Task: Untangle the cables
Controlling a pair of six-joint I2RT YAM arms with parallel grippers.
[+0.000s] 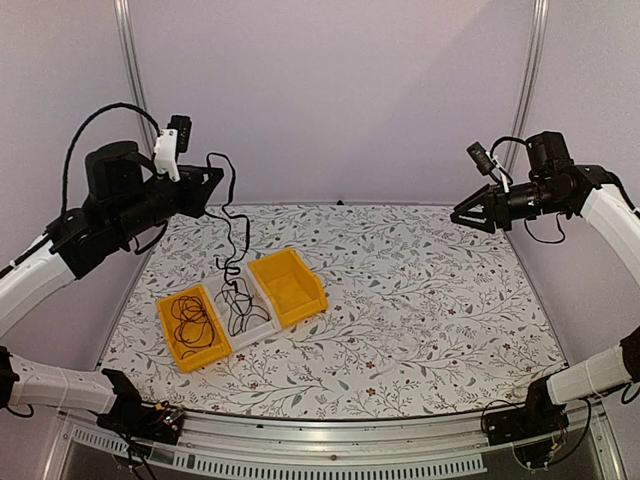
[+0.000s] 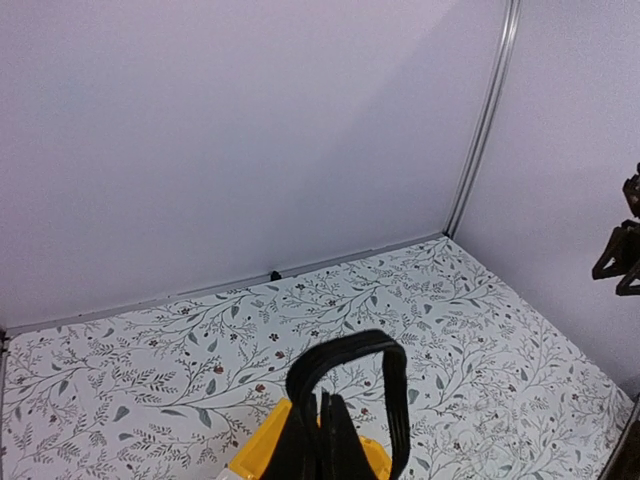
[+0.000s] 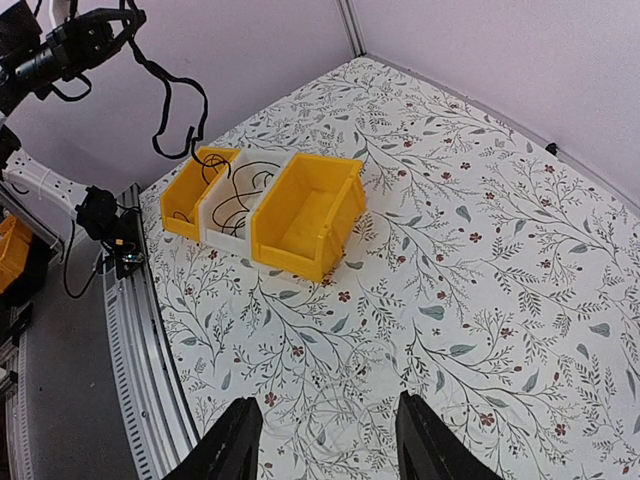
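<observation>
- Where the top view takes in the whole surface [image 1: 430, 310], the left pincer [image 1: 212, 183] is raised at the far left. Its jaws are together on a black cable [image 1: 236, 225] that hangs down into the white bin [image 1: 258, 332], where more cables [image 1: 238, 305] lie tangled.
- The white bin stands between the left yellow bin [image 1: 200, 360], which holds a coiled cable [image 1: 192, 318], and the right yellow bin [image 1: 290, 285], the three touching side by side.
- The right pincer [image 1: 463, 214] hangs in the air at the far right with its jaws apart and nothing between them, well apart from the bins.
- Only the left wrist view shows the grip up close: the closed fingers [image 2: 320, 440] have the black cable [image 2: 350, 345] arching over them in a loop. A yellow bin corner [image 2: 255, 458] below is cut off by the edge, and I cannot tell which bin it is. The right pincer [image 2: 618, 255] is a dark shape at the right edge.
- In the right wrist view, this pincer's own spread fingers [image 3: 240, 445] sit at the bottom edge. The left pincer [image 3: 105, 30] is in the top left corner, and the cable [image 3: 172, 105] drops from it to the white bin [image 3: 225, 238]. The plugs are too small to make out.
</observation>
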